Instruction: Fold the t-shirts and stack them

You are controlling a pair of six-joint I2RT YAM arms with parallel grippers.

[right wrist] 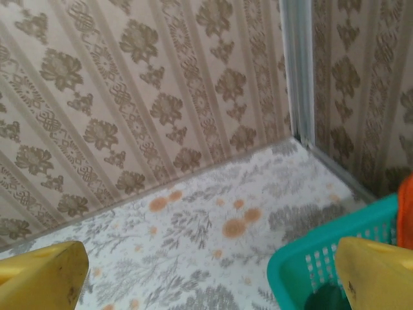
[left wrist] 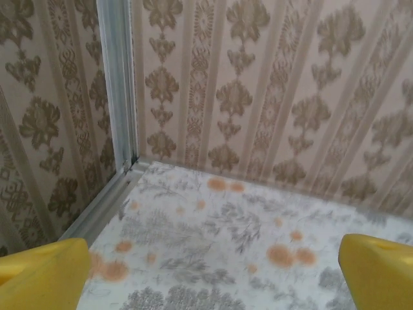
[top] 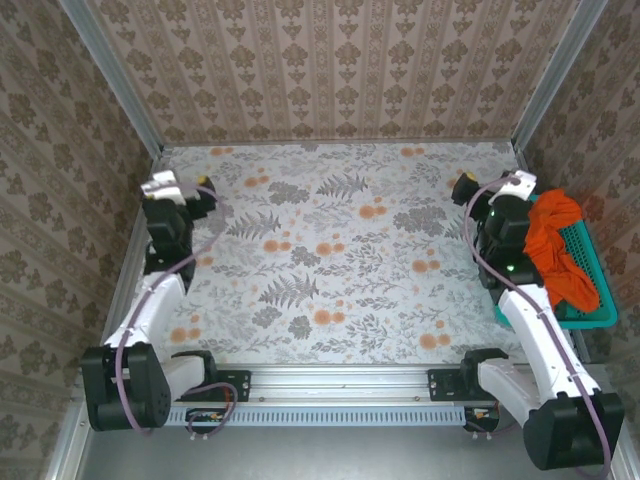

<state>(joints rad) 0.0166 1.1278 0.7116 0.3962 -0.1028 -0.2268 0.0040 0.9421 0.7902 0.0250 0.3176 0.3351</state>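
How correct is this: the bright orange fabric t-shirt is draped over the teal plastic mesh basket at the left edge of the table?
Not quite. The bright orange fabric t-shirt is draped over the teal plastic mesh basket at the right edge of the table, not the left. The top external view shows it.

Rigged test booth, dressed as a home. Ahead of my left fingers: damask wallpaper panels joined at a bare aluminium corner post. Below them: floral printed sheet covering the table. Behind them: my arm bases bolted to a metal rail.
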